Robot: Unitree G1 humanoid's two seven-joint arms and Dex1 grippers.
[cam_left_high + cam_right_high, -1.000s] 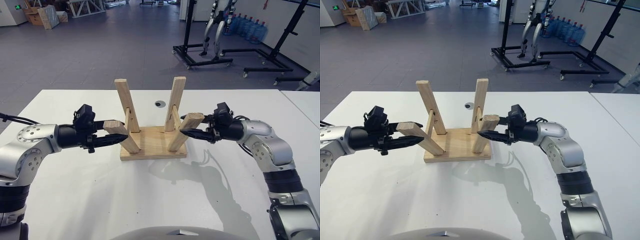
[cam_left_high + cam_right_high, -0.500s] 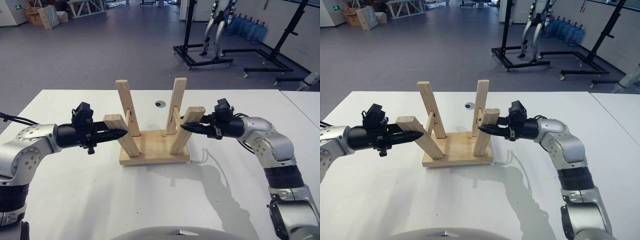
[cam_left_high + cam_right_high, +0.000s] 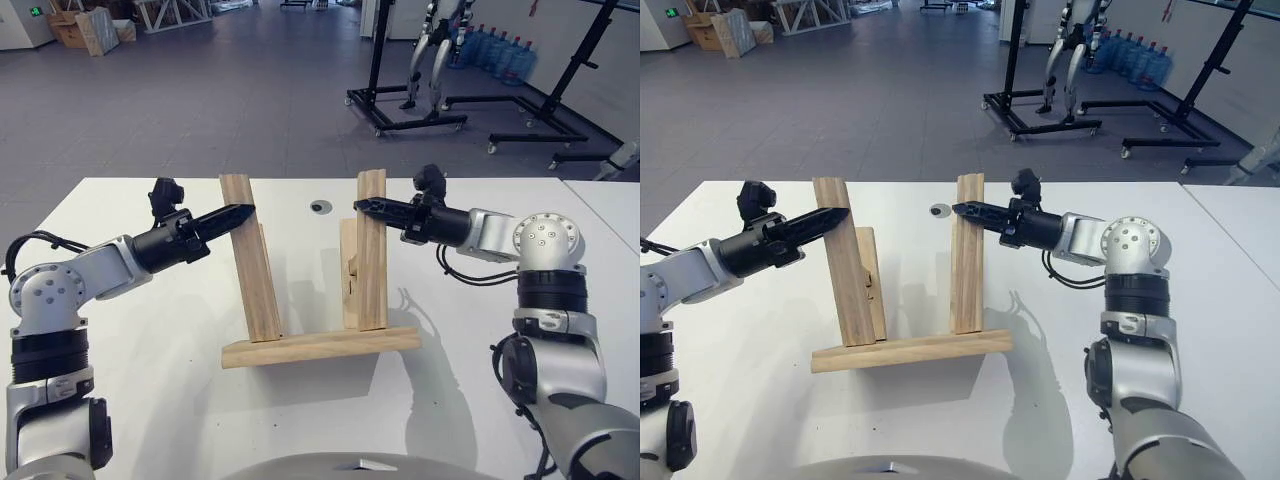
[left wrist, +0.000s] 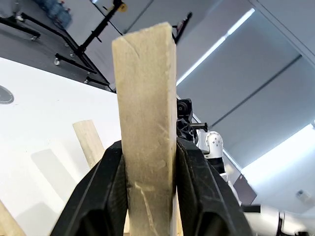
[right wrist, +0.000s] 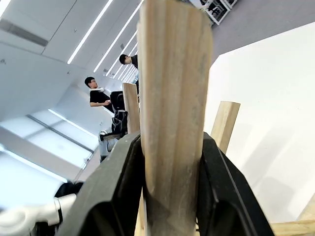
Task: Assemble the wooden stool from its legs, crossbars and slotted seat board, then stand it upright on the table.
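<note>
We see left claw (image 3: 240, 212) pinching left leg (image 3: 252, 270) top, centre-left | right claw (image 3: 365, 206) pinching right leg (image 3: 371, 260) top, centre-right | seat board (image 3: 320, 346) beneath legs, lower centre, over counter (image 3: 150, 350)

Silver rounded arm shells, black forearms, looping black cables (image 3: 40, 238); left end effector (image 3: 243, 210) and right end effector (image 3: 362, 205) black, tapered.

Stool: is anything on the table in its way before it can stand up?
Nothing visible blocks it. The left gripper and right gripper each clamp a leg of the stool, with nothing between. A small round hole sits in the table behind the stool, flush with the surface.
</note>
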